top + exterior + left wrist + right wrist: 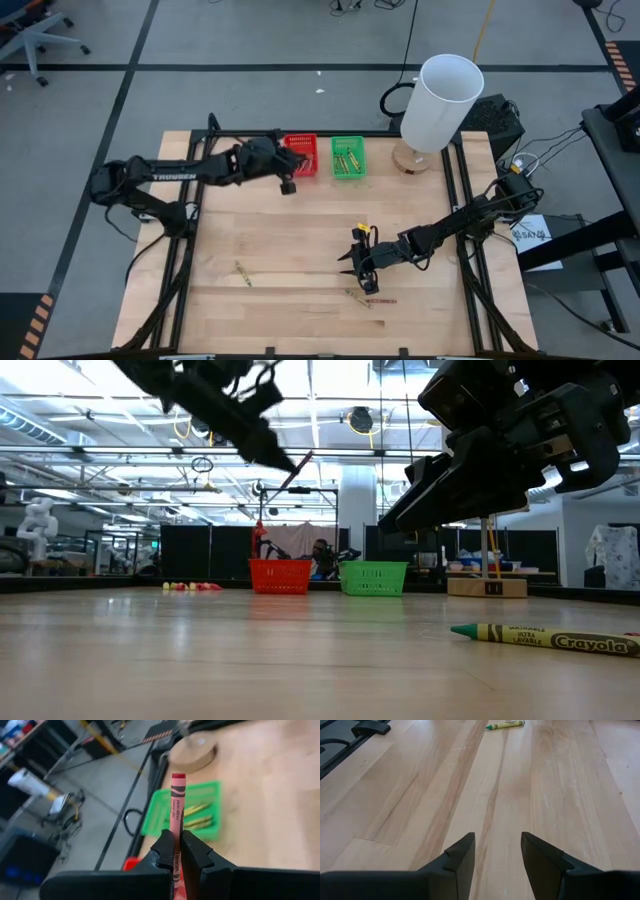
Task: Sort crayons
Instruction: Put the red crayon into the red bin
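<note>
My left gripper (288, 182) hangs above the table just near of the red basket (300, 155) and is shut on a reddish-brown crayon (177, 802). It also shows at the top of the low view (270, 448). The green basket (347, 157), holding yellow-green crayons, stands right of the red one. My right gripper (497, 845) is open and empty over bare wood at the table's middle right (362, 262). A yellow-green crayon (241, 272) lies near left. Two more crayons (368, 298) lie near my right gripper. My left gripper pinches the crayon's wrapped shaft (176, 851) between its two fingertips (162, 851). Most of the crayon sticks out beyond them, its flat red end (178, 776) farthest. The crayon is lifted clear of the table and slants in the low view (298, 468).
A white cylinder (440, 100) on a round wooden base (412, 160) stands at the far right. Small yellow and pink scraps (190, 587) lie far off in the low view. A yellow-green crayon (555, 638) lies close to the low camera. Black rails (180, 250) run along the table's sides.
</note>
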{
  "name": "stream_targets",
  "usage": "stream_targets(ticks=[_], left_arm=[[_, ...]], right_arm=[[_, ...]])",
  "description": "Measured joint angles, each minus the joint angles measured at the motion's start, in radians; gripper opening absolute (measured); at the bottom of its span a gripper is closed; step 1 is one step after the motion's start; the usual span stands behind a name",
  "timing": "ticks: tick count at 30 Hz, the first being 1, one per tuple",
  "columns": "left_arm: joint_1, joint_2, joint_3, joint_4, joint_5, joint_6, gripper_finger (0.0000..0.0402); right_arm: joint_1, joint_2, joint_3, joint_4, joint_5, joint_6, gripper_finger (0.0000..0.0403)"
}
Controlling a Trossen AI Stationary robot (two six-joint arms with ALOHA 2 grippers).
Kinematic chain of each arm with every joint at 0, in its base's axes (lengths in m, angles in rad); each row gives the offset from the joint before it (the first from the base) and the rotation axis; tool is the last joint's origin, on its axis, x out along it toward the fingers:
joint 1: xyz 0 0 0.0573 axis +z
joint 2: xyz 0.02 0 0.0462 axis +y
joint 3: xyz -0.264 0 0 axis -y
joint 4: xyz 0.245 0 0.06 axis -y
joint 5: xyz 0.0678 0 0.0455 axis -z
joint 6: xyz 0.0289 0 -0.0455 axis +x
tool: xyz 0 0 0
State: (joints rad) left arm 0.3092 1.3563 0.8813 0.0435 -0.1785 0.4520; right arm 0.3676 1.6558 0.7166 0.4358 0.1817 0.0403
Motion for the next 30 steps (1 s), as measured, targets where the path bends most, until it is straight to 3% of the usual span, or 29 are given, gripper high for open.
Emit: stream_targets(ticks=[8,18,30], left_arm=[[0.152,0.041,-0.029,0.017,0.091,-0.066,0.0009],[0.203,0.251,-0.029,0.149,0.096,-0.339,0.0009],[0.203,0.406,-0.029,0.188,-0.09,-0.607,0.0009]], right_arm=[[-0.001,0.0,0.0,0.0,0.002,-0.016,0.0144],[-0.015,0.0,0.0,0.001,0.004,-0.029,0.0144],[-0.037,0.0,0.0,0.001,0.004,-0.047,0.0144]])
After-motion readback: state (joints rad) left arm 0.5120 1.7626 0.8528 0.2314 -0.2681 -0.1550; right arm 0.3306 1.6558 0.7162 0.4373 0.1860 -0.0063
